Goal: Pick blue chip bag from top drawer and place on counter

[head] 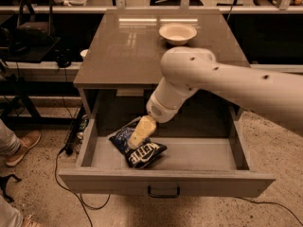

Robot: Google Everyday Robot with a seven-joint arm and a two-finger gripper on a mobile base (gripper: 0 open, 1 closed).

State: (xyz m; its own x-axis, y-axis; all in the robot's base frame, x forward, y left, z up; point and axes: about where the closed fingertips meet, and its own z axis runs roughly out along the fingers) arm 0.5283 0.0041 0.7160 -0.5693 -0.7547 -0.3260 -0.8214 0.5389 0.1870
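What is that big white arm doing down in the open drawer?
A robot's white arm is fetching a snack. Its cream-coloured gripper is right over the crinkled dark blue chip bag lying inside the pulled-out grey top drawer. The bag is not yet lifted. The glossy grey-brown counter above, its destination, holds a pale bowl.
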